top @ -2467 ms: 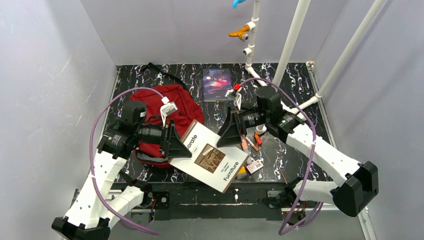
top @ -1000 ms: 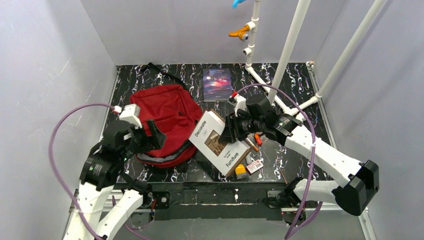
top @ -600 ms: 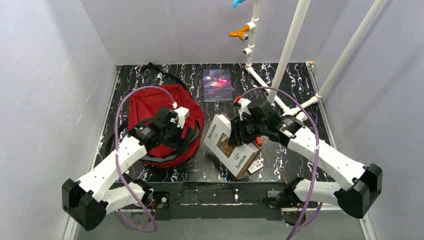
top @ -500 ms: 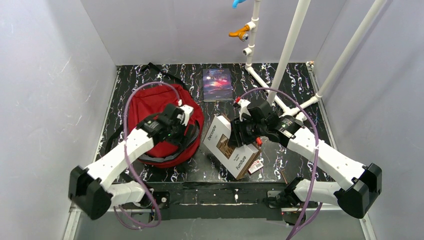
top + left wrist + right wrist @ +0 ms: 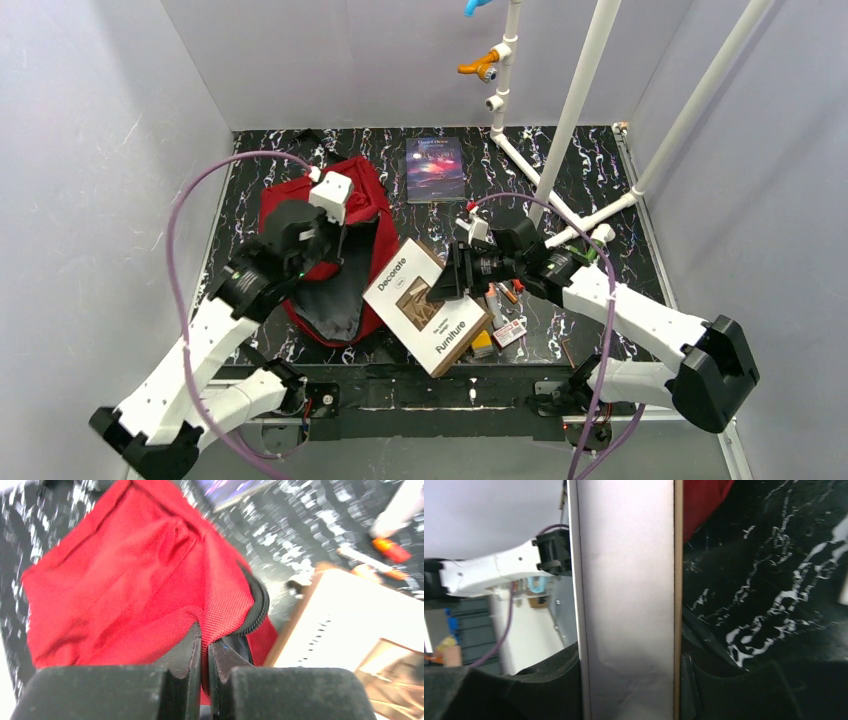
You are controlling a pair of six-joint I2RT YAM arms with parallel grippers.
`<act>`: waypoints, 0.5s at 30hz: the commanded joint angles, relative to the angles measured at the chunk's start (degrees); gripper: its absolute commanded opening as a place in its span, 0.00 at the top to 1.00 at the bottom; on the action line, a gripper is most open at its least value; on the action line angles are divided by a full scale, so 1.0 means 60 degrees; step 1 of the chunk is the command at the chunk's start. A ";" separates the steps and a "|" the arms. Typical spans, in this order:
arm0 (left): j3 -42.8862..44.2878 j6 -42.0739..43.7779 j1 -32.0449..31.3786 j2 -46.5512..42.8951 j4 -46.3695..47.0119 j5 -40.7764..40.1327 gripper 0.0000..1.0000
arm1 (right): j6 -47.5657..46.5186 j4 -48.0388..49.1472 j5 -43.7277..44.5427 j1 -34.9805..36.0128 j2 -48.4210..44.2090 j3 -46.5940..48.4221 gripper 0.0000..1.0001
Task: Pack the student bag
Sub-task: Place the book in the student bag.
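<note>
The student bag [image 5: 300,205], dark red with a black zip edge, lies at the left of the table. My left gripper [image 5: 343,232] is shut on the fabric rim of its opening [image 5: 220,605] and holds it up. The dark lining [image 5: 345,285] shows beneath. A white hardcover book [image 5: 425,305] titled "Decorate Furniture" hangs just right of the opening. My right gripper [image 5: 457,272] is shut on its far edge. In the right wrist view the book [image 5: 626,580] fills the space between the jaws. A corner of the bag [image 5: 701,500] shows beyond it.
A dark-covered book [image 5: 435,168] lies at the back of the table. Orange pens [image 5: 505,293], a yellow item [image 5: 482,342] and a small card [image 5: 510,332] lie under the right arm. White pipes [image 5: 575,100] rise at the back right. Walls close in both sides.
My left gripper has shut on the bag's opening rim and pulled it up and back, baring the dark lining. My right gripper has carried the book left, nearer the opening.
</note>
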 commanded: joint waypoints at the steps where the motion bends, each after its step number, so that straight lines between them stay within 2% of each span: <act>1: 0.0450 0.0933 -0.0018 0.0048 0.1091 0.3312 1.00 | 0.2158 0.3202 -0.0825 0.0027 0.0711 -0.0051 0.99; 3: 0.0733 0.1059 -0.0025 0.0428 0.1114 0.3594 1.00 | 0.2647 0.3886 -0.0796 0.0038 0.1327 0.0079 0.99; 6: 0.0861 0.1391 -0.0018 0.0782 0.1383 0.3549 1.00 | 0.4026 0.5734 -0.0856 0.0117 0.2135 0.0051 0.99; 8: 0.0912 0.1547 -0.0018 0.0917 0.1528 0.3313 1.00 | 0.4466 0.6210 -0.0792 0.0235 0.2494 0.0230 0.99; 11: 0.1018 0.1834 -0.0018 0.1181 0.1526 0.3376 1.00 | 0.4146 0.5439 -0.0015 0.0421 0.2645 0.0498 0.99; 15: 0.0851 0.2258 0.0029 0.1269 0.1417 0.4262 1.00 | 0.3336 0.4600 0.0883 0.0488 0.3276 0.0958 0.99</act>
